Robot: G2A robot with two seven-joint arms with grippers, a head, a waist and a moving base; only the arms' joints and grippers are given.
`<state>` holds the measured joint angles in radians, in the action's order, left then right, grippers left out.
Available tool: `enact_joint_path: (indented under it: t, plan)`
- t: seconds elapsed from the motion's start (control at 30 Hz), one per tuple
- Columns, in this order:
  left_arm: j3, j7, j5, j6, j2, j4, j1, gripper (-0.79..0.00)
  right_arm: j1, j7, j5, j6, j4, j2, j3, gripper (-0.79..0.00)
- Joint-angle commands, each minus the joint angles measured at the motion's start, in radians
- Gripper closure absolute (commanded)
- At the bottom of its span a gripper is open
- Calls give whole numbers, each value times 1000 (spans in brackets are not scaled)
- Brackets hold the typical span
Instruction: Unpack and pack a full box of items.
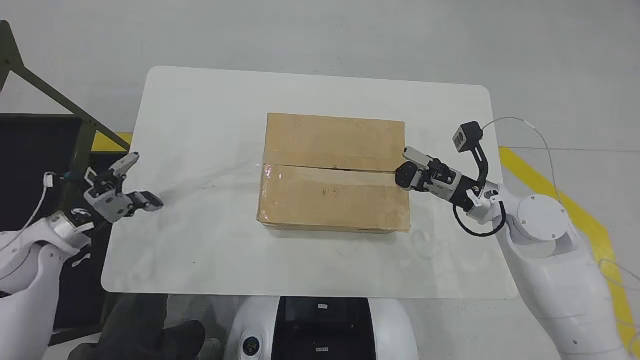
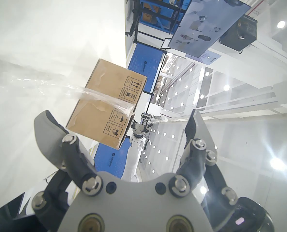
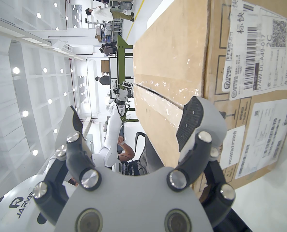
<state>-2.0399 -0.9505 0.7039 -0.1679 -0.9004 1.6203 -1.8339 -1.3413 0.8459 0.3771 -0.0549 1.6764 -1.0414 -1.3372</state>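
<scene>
Flanking one box [image 1: 335, 172] are left end effector [image 1: 143, 180], right end effector [image 1: 405, 163].

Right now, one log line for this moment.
box: flaps shut, on table | left gripper: open, table edge, clear of box | right gripper: open, at box end

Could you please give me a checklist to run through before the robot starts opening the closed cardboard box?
1. Brown cardboard box lies flat in the middle of the white table: ok.
2. Right gripper open, at the box's right end: ok.
3. Left gripper open and empty, apart from the box, at the table's left edge: ok.
4. Flaps free to lift: cannot tell; clear tape crosses the box's end.
5. Contents known: cannot tell, flaps closed.
</scene>
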Motion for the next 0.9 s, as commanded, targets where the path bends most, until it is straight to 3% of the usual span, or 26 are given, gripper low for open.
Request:
enact_joint_path:
  t: [0.0, 0.33, 0.87]
  plan:
    - [20, -9, -9, -27, 2, -16, 27, -785, 0, 0, 0, 0, 0, 0, 0, -785]
    - [138, 23, -51, -73, 4, -119, 175, -785, 0, 0, 0, 0, 0, 0, 0, -785]
    - [231, -3, -71, -114, 4, -188, 260, -785, 0, 0, 0, 0, 0, 0, 0, -785]
